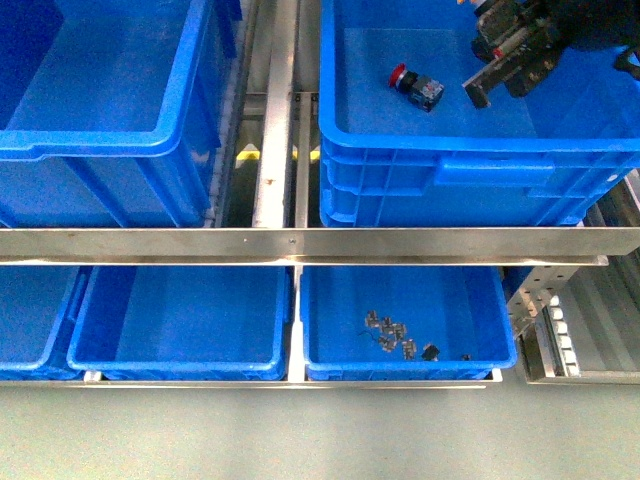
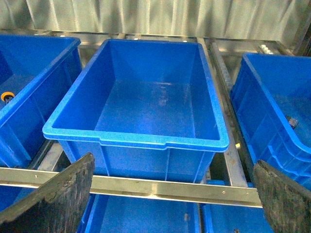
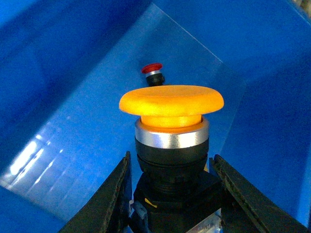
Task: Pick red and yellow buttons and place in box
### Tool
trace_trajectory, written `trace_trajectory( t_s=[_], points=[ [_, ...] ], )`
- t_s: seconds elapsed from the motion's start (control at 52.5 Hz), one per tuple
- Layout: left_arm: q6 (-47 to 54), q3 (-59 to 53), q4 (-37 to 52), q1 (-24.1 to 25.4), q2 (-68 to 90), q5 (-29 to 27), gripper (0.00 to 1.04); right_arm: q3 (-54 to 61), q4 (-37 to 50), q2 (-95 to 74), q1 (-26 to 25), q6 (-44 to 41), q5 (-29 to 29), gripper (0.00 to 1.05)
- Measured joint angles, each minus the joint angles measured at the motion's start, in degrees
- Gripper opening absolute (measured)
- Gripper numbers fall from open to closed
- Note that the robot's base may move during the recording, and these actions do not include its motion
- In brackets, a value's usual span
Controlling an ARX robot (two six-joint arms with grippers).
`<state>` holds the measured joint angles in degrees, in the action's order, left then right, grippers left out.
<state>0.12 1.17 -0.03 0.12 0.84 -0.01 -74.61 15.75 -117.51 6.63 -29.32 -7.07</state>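
Two big deep bins on the upper rack level in the front view: the ribbed-front box point(image 1: 480, 150) on the right, a smooth-fronted blue bin point(image 1: 100, 130) on the left. Below the steel rail point(image 1: 300, 243), three shallow blue trays, only the rightmost tray point(image 1: 405, 320) holding anything: a small cluster of dark metal parts point(image 1: 392, 335), too small to count surely. One red button point(image 1: 415, 87) lying on its side on the box floor, red cap toward the left, blue-grey block body toward the right. Right tool point(image 1: 490, 75) reaching into the box right of centre, a short gap to the right of the red button. In the right wrist view, one yellow-orange button point(image 3: 171, 121) pinched upright by its black body between the right tool's two dark fingers point(image 3: 114, 194), cap up, chrome collar beneath; same red button point(image 3: 152, 73) small in the background on the box floor. Held button hidden in the front view. Left tool point(image 2: 170, 204) spread wide in the left wrist view, nothing between its fingers, hovering before the empty smooth-fronted bin; an orange-ringed object point(image 2: 6, 96) glimpsed in the neighbouring bin there. No readable writing or labels anywhere.
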Motion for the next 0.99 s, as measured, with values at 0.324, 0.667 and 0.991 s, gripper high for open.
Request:
trace_trajectory(
  t_s=[0.324, 0.667, 0.991],
  points=[
    [0.0, 0.0, 0.0, 0.0, 0.0, 0.0, 0.97, -45.3, -18.4, -29.6, -0.4, 4.4, -3.8, 0.4],
    [0.0, 0.0, 0.0, 0.0, 0.0, 0.0, 0.97, -78.3, -37.1, -50.5, -1.9, 7.6, -10.1, 0.4],
    [0.0, 0.0, 0.0, 0.0, 0.0, 0.0, 0.97, -88.9, -40.2, -54.6, -3.1, 9.6, -11.4, 0.59]
  ],
)
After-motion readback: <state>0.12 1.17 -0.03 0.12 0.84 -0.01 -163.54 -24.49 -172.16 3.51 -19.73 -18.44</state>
